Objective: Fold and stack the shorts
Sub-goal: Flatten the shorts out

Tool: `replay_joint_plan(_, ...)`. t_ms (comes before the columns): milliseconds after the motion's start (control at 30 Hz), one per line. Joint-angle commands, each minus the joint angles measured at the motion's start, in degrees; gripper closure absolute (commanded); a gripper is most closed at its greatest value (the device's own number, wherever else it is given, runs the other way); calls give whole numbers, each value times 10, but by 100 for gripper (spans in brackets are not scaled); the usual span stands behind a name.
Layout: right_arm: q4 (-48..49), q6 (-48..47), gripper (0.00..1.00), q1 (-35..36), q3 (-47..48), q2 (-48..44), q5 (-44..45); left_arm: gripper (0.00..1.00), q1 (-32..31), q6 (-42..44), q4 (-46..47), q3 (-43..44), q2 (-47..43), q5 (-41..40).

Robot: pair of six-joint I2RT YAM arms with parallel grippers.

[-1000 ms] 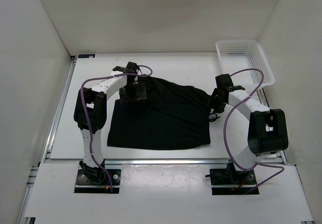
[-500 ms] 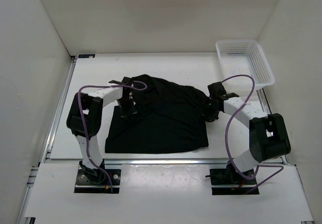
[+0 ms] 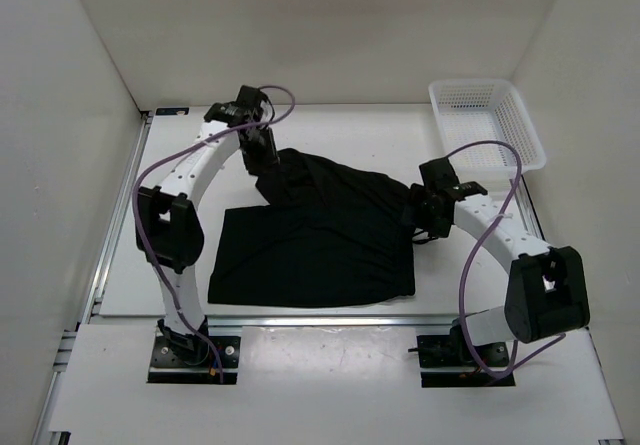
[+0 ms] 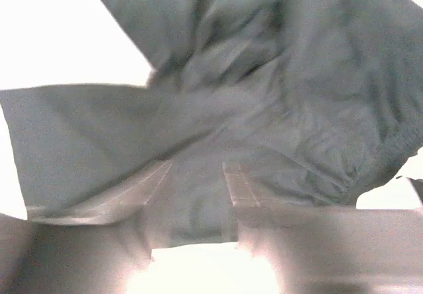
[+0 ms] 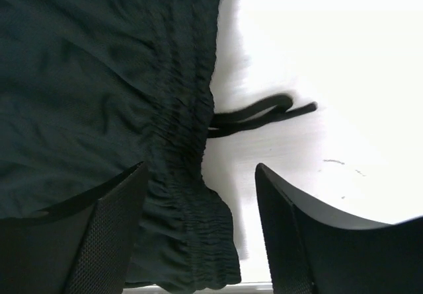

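The shorts (image 3: 320,250) lie on the table (image 3: 330,130) at the centre of the top view. Their long axis runs left to right across the frame, with the gathered waistband (image 5: 182,142) at the right end and the legs at the left. The lower left part lies flat. The upper left corner is bunched and lies on the table below the left gripper (image 3: 262,157).

The next fold probably turns on those two ends, and each arm is at its own. The left gripper is over the upper left leg corner, and the right gripper (image 3: 425,215) is at the waistband edge on the right.

In the left wrist view the fingers (image 4: 234,185) stand partly apart with dark cloth filling the gap. They do not pinch that cloth.

In the right wrist view the jaws are wide open and grip nothing. The waistband runs up the frame on the left side of the gap. The drawstring (image 5: 264,112) trails off it onto bare table toward the right of the frame.

The basket (image 3: 525,130) sits well apart at the upper right of the top view.
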Motion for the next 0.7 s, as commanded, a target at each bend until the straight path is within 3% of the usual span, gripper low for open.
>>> replay_joint_plan(0, -37, -18, 28, 3, 58, -22, 42, 63, -13, 9, -36, 123, 61, 4)
replay_joint_plan(33, -42, -18, 28, 3, 63, -22, 47, 90, -18, 9, -41, 180, 104, 4)
replay_joint_plan(200, -42, -18, 28, 3, 83, 2, 42, 90, -54, 9, -49, 307, 206, 39)
replay_joint_plan(267, -42, -18, 28, 3, 88, 10, 37, 76, -67, 4, -44, 344, 242, 39)
replay_joint_plan(367, -42, -18, 28, 3, 88, 16, 37, 75, -67, -2, -44, 358, 282, 45)
replay_joint_plan(500, -42, -18, 28, 3, 93, 16, 37, 51, -67, -2, -44, 358, 317, 36)
replay_joint_plan(533, -42, -18, 28, 3, 93, 22, 37, 37, -67, -2, -37, 358, 323, 36)
replay_joint_plan(633, -42, -23, 28, 3, 107, 34, 37, 36, -67, -2, -24, 369, 340, 51)
replay_joint_plan(667, -42, -23, 28, 3, 117, 34, 30, 46, -67, -2, -24, 375, 349, 58)
